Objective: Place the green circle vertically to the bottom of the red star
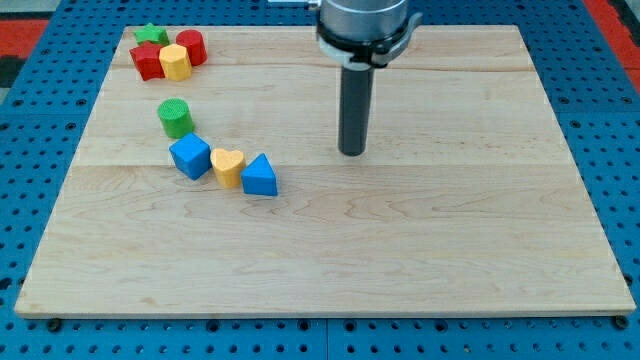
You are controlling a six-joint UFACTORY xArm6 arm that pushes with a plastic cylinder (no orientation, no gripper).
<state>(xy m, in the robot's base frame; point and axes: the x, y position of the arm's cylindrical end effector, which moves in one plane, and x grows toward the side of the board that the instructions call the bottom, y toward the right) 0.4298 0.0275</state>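
The green circle (175,118) stands on the wooden board at the view's left. The red star (147,61) lies above it, near the top left corner, a gap away. My tip (351,152) rests on the board at the middle, well to the right of the green circle and touching no block.
A green star (151,35), a yellow hexagon (175,62) and a red cylinder (191,47) cluster around the red star. Below the green circle sit a blue cube (189,157), a yellow heart (227,167) and a blue triangle (259,176) in a row. The board's left edge (62,180) is near.
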